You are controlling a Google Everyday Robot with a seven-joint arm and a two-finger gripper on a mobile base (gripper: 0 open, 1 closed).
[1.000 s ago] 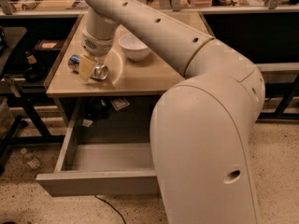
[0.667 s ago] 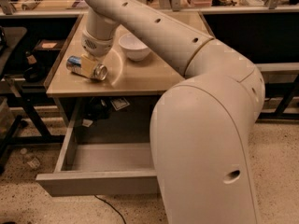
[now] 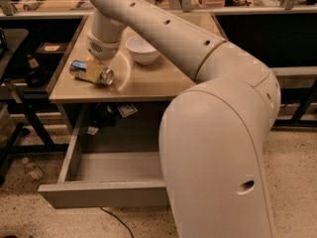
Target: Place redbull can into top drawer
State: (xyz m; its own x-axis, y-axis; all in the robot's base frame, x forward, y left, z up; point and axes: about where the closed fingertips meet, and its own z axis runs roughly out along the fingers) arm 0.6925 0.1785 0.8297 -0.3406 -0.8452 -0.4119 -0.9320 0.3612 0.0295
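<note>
The redbull can (image 3: 78,69) lies on its side, silver and blue with a shiny end facing right, over the front left part of the table (image 3: 148,86). My gripper (image 3: 94,71) comes down from the arm above and is shut across the can's middle, with a tan finger pad (image 3: 93,72) in front of it. I cannot tell whether the can rests on the tabletop or hangs just above it. The top drawer (image 3: 104,195) is pulled open below the table's front edge, and the part of its inside that shows is grey, with a dark object and white cards at the back left. My arm hides its right part.
A white bowl (image 3: 142,48) stands on the table behind and to the right of the can. My large arm link (image 3: 218,152) fills the right foreground. A dark bench (image 3: 15,58) stands at the left. Clutter lies under the table (image 3: 106,114), and a cable (image 3: 116,221) runs on the floor.
The gripper and the can have stayed about where they were. The drawer has stayed open and still.
</note>
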